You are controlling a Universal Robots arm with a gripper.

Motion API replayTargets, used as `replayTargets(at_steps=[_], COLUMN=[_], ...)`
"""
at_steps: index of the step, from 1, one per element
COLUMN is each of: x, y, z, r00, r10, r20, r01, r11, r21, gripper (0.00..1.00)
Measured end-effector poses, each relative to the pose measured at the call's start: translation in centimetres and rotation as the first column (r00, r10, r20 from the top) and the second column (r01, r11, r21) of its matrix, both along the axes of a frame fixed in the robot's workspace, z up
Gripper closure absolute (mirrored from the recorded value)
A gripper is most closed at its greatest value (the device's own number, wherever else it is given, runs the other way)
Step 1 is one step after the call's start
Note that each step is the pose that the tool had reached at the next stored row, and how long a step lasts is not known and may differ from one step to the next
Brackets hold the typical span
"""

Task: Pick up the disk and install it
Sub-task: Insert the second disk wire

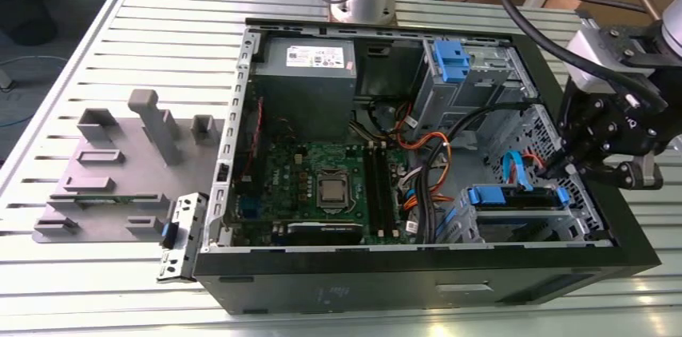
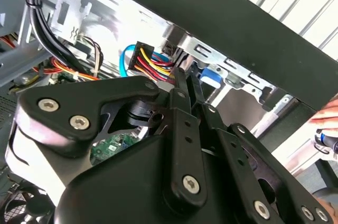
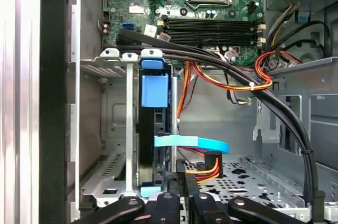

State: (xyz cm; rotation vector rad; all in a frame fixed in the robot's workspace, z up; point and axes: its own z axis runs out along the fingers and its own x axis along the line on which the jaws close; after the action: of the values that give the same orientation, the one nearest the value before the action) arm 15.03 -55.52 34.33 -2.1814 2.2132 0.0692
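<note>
The disk (image 1: 515,196) sits in the drive bay at the case's front corner, on the exterior view's right, its blue rails and tab facing up. In the first wrist view the disk (image 3: 154,91) stands edge-on between the bay's metal walls, and a light blue flat cable (image 3: 191,142) runs to it. My gripper (image 1: 552,168) hangs over the case's side wall just beside that bay. Its two thin black fingers (image 3: 180,177) lie close together with nothing between them. In the second wrist view the gripper (image 2: 188,78) points at a bundle of red and yellow wires (image 2: 153,61).
The open black computer case (image 1: 426,269) lies on a slatted metal table. Inside are a grey power-supply box (image 1: 309,61), a green motherboard (image 1: 319,185), a taller blue-tabbed drive cage (image 1: 453,61) and thick black cables (image 3: 264,102). A grey fixture (image 1: 117,169) lies beside the case. A person's hand (image 2: 327,114) shows outside it.
</note>
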Motion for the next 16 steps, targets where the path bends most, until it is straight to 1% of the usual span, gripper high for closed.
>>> replayTargets(at_steps=[7, 16], x=[-0.12, -0.26], y=[-0.79, -1.32], z=[-0.01, -0.07], r00=[1.0, 1.0], r10=[0.0, 0.0], r20=[0.0002, 0.0003], r01=[0.0, 0.0], r11=[1.0, 1.0], r21=[0.0, 0.0], gripper=[0.84, 0.84])
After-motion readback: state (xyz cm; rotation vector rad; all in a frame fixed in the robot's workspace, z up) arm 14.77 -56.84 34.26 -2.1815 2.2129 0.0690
